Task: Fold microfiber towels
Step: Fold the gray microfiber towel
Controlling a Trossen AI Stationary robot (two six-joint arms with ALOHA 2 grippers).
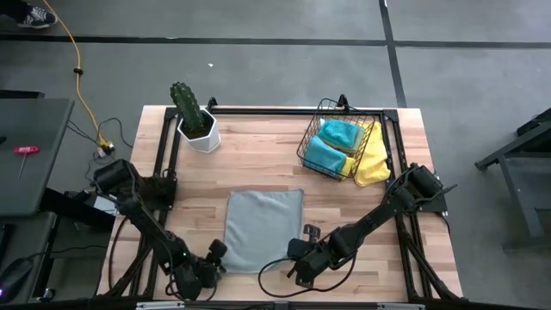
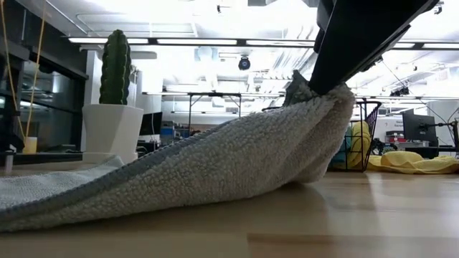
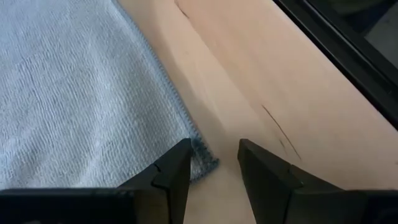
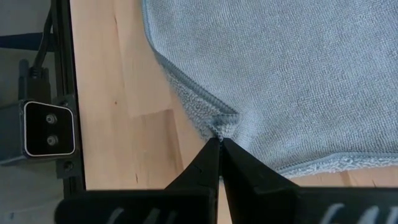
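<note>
Nearest the low camera: grey towel, one edge pinched up off the wooden table into a peak, rest sloping down flat toward the left. Gripped at that peak by right gripper, jaws clenched on the towel's hem near a corner, cloth puckered at the fingertips.

From above, left to right: left gripper low at the table's near edge, at the towel's near-left corner. In its wrist view, fingers apart, released, straddling the corner of the cloth; nothing held, corner lying flat on the wood. Potted cactus in a white pot at the far left of the table. Grey towel spread in the middle near the front, roughly square, near-right edge lifted. Right gripper at that near-right edge, arm running back toward the right. Black wire basket at the far right, two teal towels inside, a yellow towel draped over its right side onto the table. Small black camera box on the frame beside the table.
</note>
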